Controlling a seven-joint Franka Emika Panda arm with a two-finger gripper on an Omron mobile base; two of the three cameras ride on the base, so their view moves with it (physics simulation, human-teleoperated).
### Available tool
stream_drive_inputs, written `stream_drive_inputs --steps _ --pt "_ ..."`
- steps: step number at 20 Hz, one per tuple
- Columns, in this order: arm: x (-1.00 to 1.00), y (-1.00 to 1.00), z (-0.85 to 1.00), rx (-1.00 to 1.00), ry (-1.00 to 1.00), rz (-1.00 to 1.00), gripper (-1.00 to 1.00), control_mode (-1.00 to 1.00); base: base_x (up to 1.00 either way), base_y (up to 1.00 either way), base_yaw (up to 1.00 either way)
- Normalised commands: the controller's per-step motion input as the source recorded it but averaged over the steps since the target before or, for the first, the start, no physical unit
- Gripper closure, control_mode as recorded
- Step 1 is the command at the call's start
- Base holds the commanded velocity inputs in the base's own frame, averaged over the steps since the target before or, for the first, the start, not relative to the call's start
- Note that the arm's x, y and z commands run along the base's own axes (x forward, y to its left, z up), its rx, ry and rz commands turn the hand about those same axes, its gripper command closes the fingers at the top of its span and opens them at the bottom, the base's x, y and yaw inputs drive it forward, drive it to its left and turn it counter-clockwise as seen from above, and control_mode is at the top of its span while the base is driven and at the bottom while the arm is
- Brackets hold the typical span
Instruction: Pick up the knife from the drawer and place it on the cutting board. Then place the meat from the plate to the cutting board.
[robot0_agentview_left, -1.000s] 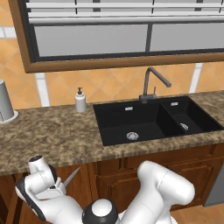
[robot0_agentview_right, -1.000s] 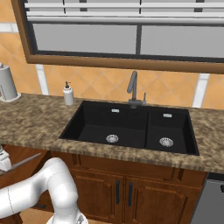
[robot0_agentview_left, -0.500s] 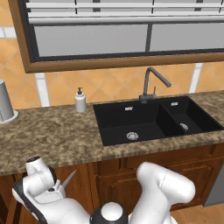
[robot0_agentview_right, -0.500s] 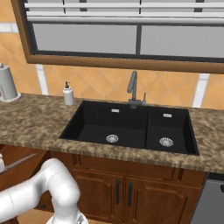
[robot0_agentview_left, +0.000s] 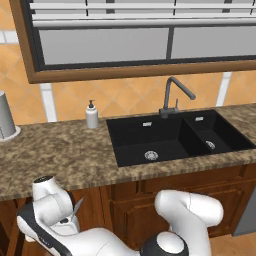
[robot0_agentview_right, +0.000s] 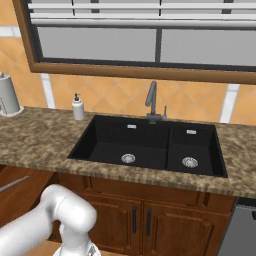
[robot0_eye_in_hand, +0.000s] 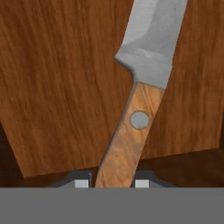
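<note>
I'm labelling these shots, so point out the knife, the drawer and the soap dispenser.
knife (robot0_eye_in_hand: 131, 140): hand view, on its wooden handle.
drawer (robot0_eye_in_hand: 57, 87): hand view, on its bare floor.
soap dispenser (robot0_agentview_left: 92, 117): left base view, on its body.

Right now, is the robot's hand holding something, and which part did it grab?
Yes. The gripper is closed on the knife, pinching the lower end of its wooden handle between the two fingertips. The grey blade points away, over the drawer floor.
</note>
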Motion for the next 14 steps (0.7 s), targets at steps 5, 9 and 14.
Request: stream_drive_inputs --steps 5,9,14 --pt "-0.56 -0.16 1.00 0.08 -0.02 0.07 1.00 -1.00 0.00 0.00 0.00" --pt "-0.61 -0.17 0.94 0.08 -0.06 0.11 1.00 -1.00 0.00 0.00 0.00" --pt "-0.03 -0.26 0.72 0.02 -0.11 0.11 1.00 -1.00 0.00 0.00 0.00"
